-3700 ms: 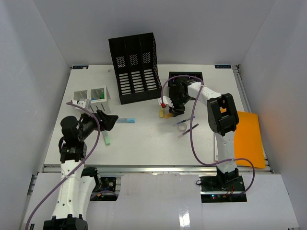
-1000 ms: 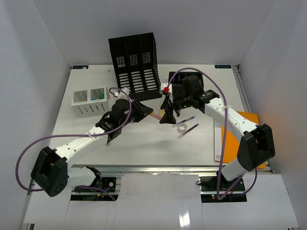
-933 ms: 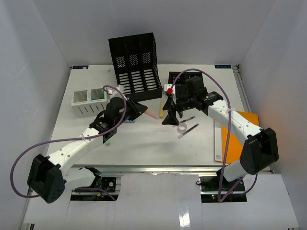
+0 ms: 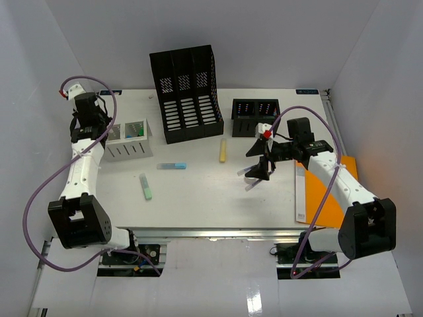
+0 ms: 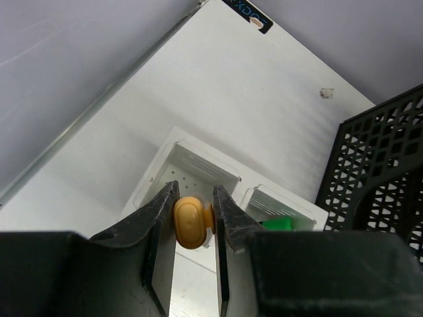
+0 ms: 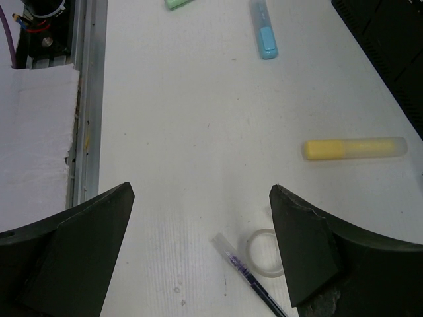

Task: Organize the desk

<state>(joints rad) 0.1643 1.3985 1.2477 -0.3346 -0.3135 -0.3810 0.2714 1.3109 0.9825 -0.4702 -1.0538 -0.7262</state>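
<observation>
Left gripper (image 5: pixel 193 198) clamps an orange highlighter (image 5: pixel 191 224) above the white organizer (image 5: pixel 198 162). Right gripper (image 6: pixel 200 195) hangs wide open over the desk (image 6: pixel 198 119), near a tape ring (image 6: pixel 266 252). The far-edge label (image 5: pixel 248 13) is not clearly legible.

Left arm (image 4: pixel 80 166) outstretched, left jaws clamped; right jaws wide.

place: robot lab cell | cue: white enclosure walls (image 4: pixel 264 39); staged desk (image 4: pixel 198 198)
</observation>
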